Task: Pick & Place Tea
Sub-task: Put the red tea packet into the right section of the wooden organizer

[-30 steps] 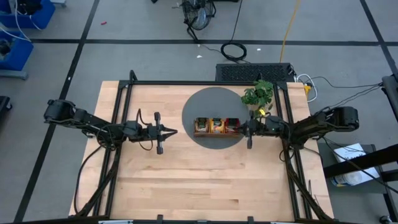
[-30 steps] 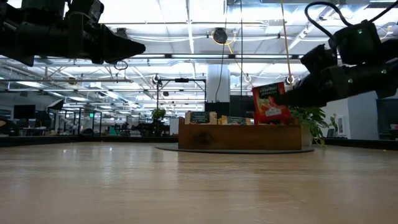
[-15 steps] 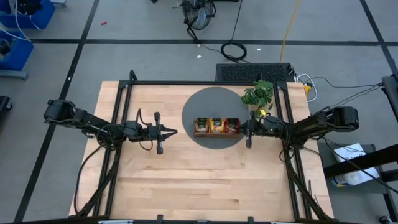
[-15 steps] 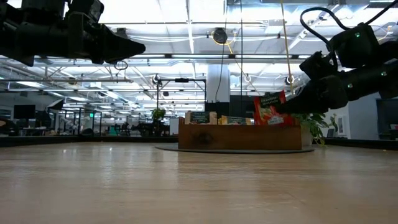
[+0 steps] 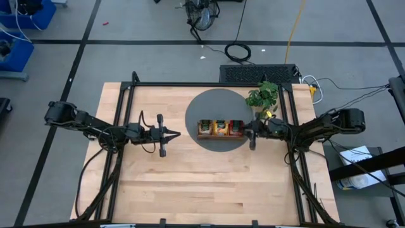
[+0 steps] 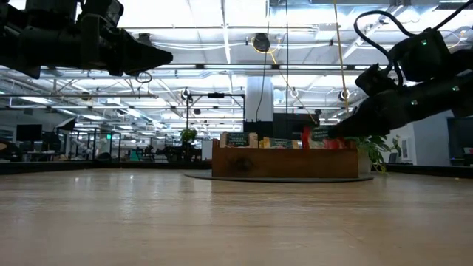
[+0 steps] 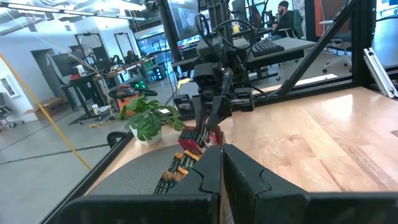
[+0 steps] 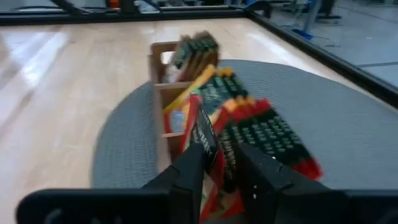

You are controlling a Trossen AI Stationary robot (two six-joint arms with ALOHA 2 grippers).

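The brown wooden tray (image 5: pixel 219 128) stands on a round grey mat (image 5: pixel 209 104), with tea sachets upright in its three compartments: green (image 8: pixel 196 53), orange-yellow (image 8: pixel 217 87) and red (image 8: pixel 267 134). My right gripper (image 8: pixel 221 171) is at the tray's right end, tipped slightly down, its fingers apart. One red sachet (image 8: pixel 208 140) stands in the right compartment, its top edge (image 6: pixel 307 135) between those fingers. My left gripper (image 5: pixel 177 133) hangs shut above the table, left of the tray, holding nothing. My right gripper has its fingers on either side of the red sachet's upper edge (image 8: pixel 210 149), coming level from the table's right. The sachet stands in the tray among the other red ones. Whether a finger touches it, I cannot tell.
A small green plant (image 5: pixel 262 95) stands on the mat's far right edge, close to my right arm. Black frame rails (image 5: pixel 126 101) run along the table's left, right and far sides. Bare wood stretches toward the near edge.
The red sachet, which stood well above the tray's rim at my right gripper, has gone down into the tray's right compartment; only its top shows above the rim. My right gripper has tipped a little downward at the same place.
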